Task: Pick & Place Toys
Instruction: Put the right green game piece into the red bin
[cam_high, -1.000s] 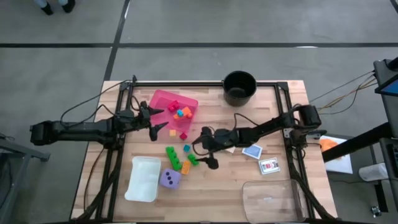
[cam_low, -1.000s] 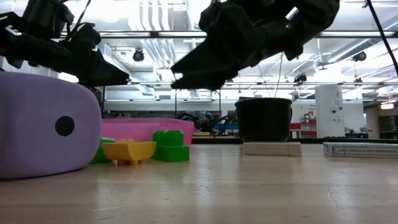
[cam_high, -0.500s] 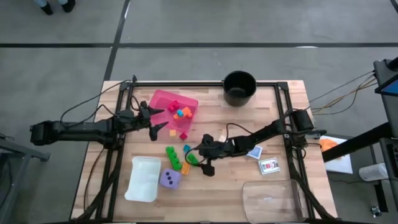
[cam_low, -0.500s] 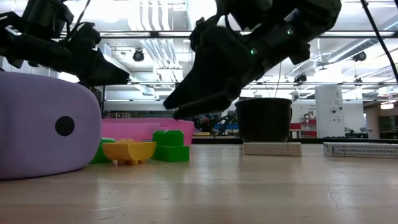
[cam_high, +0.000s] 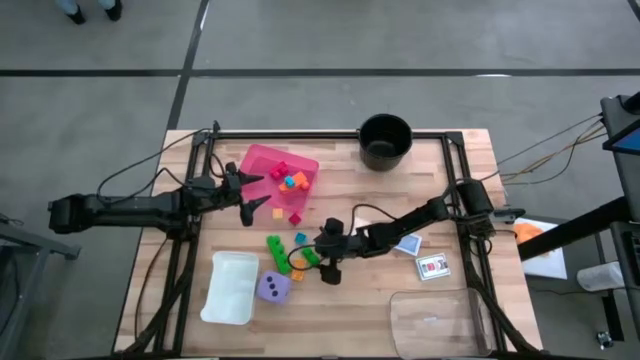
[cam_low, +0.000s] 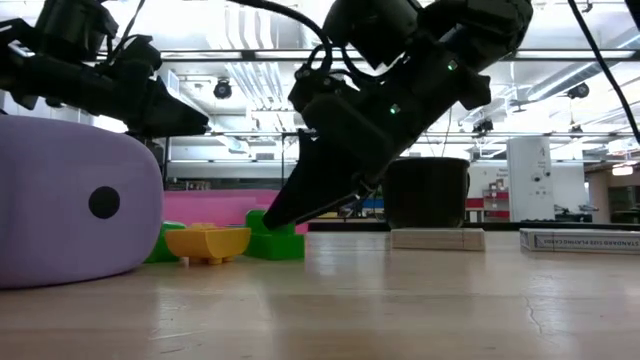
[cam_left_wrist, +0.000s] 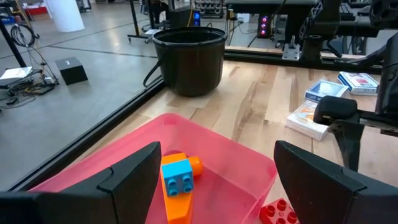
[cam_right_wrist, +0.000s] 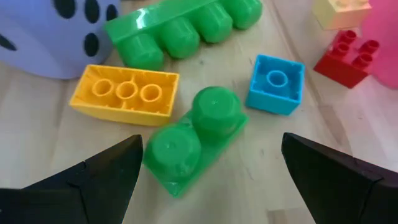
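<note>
Right gripper (cam_right_wrist: 205, 163) hangs low over the loose bricks, fingers spread wide and holding nothing, straddling the small green two-stud brick (cam_right_wrist: 189, 138) on the wood, a line-up for a pinch, I'd say. Yellow brick (cam_right_wrist: 125, 94) and teal brick (cam_right_wrist: 275, 83) lie just beside it. Left gripper (cam_left_wrist: 214, 177) waits spread open over the pink tray (cam_left_wrist: 245, 168), empty.
</note>
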